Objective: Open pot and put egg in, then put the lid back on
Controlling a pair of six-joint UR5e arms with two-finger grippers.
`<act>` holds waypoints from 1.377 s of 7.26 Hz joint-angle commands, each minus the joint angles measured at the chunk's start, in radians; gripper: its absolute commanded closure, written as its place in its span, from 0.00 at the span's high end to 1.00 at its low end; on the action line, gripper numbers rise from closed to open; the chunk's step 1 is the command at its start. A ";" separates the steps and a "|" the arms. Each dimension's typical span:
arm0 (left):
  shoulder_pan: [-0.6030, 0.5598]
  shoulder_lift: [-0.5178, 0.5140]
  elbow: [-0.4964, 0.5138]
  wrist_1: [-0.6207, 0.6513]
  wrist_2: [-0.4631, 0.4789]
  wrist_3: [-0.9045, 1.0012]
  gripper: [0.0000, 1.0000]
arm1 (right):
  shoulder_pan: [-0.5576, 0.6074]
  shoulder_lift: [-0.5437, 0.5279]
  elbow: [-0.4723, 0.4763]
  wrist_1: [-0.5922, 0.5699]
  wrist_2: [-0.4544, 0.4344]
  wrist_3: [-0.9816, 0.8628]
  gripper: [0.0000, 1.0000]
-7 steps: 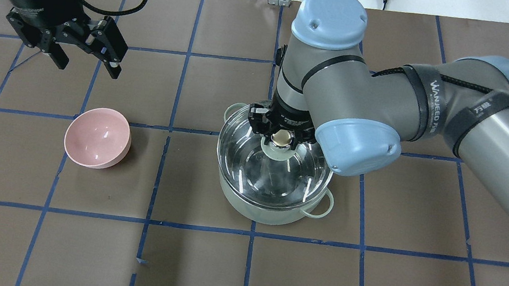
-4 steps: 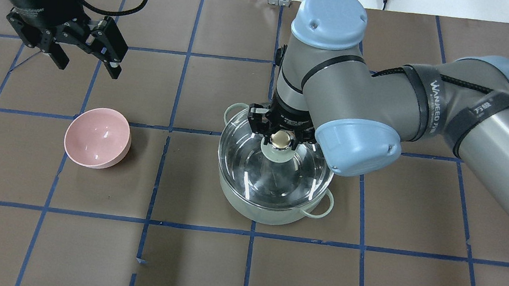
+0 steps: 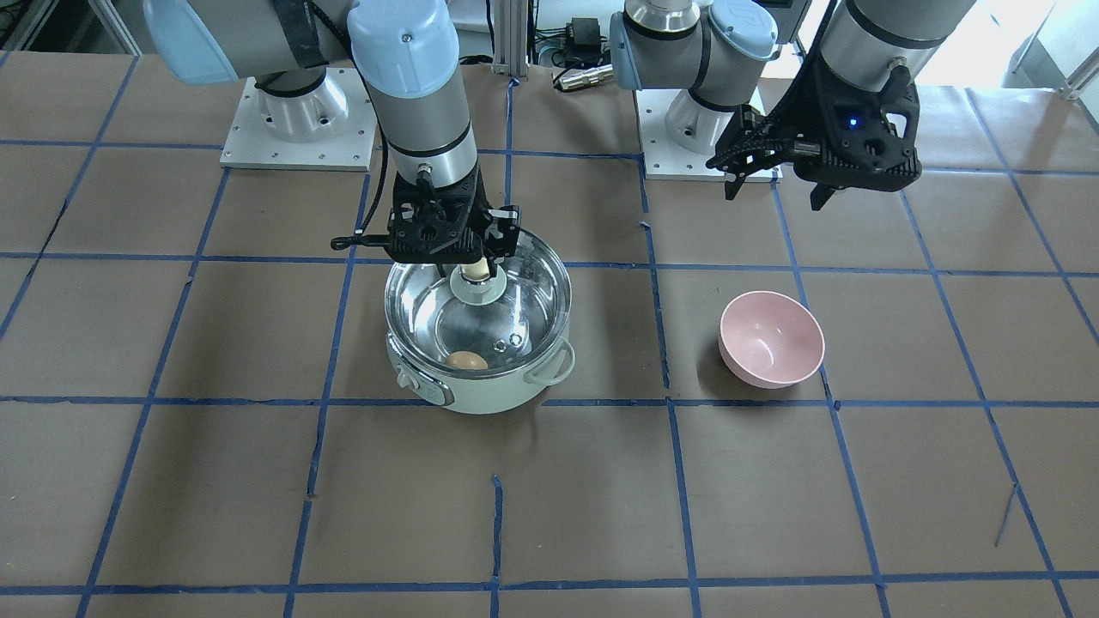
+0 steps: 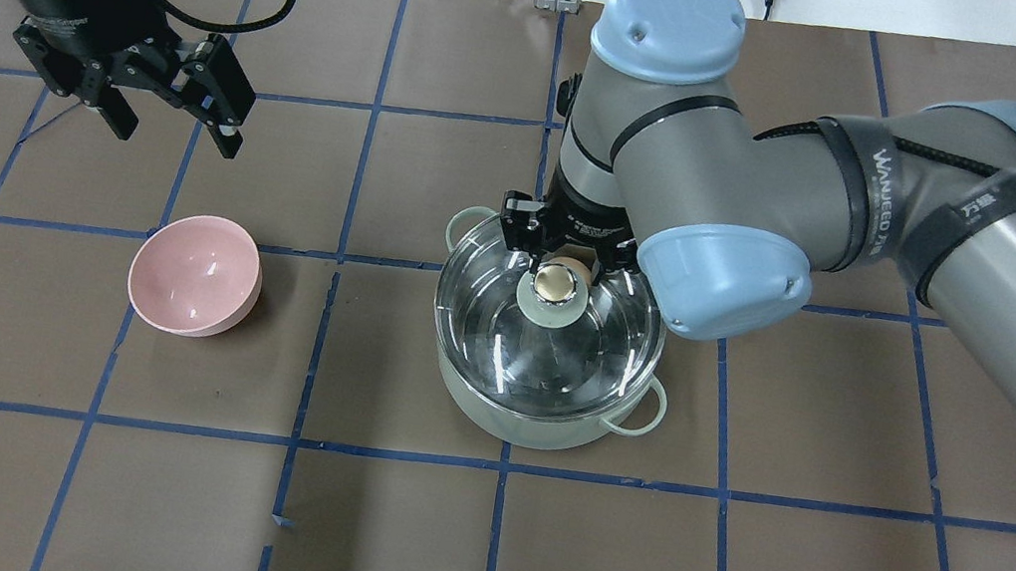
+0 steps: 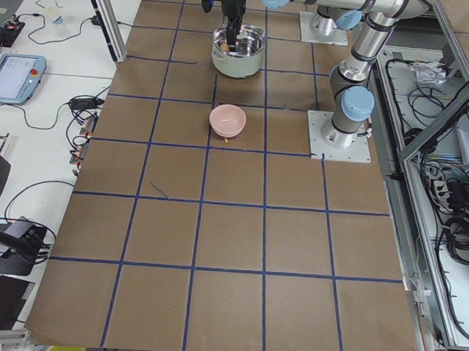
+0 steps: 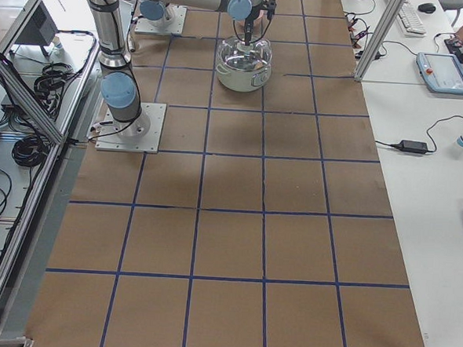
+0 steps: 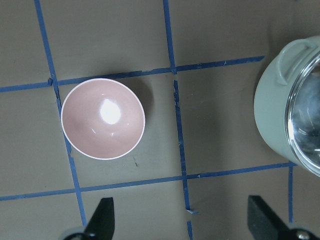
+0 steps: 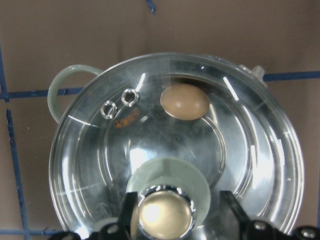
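lid (image 4: pixel 548 352) sits on pot (image 3: pixel 498 395), egg (image 8: pixel 184 101) inside | right jaws spread either side of knob (image 8: pixel 165 215) | lift straight up, don't nudge it | left jaws spread too

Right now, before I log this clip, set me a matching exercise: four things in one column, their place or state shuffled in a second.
Things:
1. egg
2. lid
3. bowl
4. left tool

Place or state:
A. open, raised, holding nothing
B. sitting on the pot
C. inside the pot, seen through glass
D. pink, empty, standing apart from the pot

Pairs: 1-C, 2-B, 3-D, 4-A
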 commanded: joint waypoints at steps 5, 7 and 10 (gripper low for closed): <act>-0.002 0.001 0.000 0.000 0.000 -0.003 0.94 | -0.338 -0.146 -0.117 0.111 -0.027 -0.193 1.00; -0.002 0.005 0.000 0.002 0.006 -0.009 0.94 | -0.360 -0.155 -0.111 0.120 -0.043 -0.212 1.00; -0.008 0.004 -0.003 0.024 0.002 -0.124 0.94 | -0.360 -0.157 -0.108 0.129 -0.041 -0.212 1.00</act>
